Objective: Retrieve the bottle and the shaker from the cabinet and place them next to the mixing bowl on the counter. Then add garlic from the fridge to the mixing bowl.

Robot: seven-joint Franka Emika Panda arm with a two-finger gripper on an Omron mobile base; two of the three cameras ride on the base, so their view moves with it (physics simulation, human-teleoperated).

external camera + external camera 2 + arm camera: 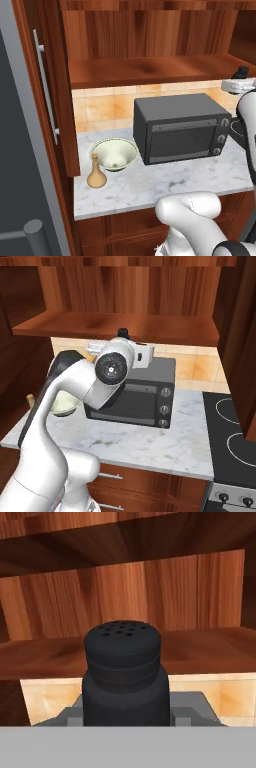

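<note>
A black shaker (122, 672) with a perforated cap sits close up in the hand view, and my gripper (123, 337) is shut on it. It is held in the air above the microwave, in front of the open cabinet shelf (150, 67). The shaker's dark top (243, 71) also peeks above the hand at the right edge of the left base view. A tan bottle (96, 172) stands upright on the marble counter (150, 187), just left of the pale green mixing bowl (114, 154). The arm hides most of the bowl in the right base view.
A dark grey microwave (180, 127) stands on the counter right of the bowl, under the gripper. An open wooden cabinet door with a long handle (45, 95) hangs at the left, beside the grey fridge (15, 150). A black stove (235, 431) borders the counter's right end.
</note>
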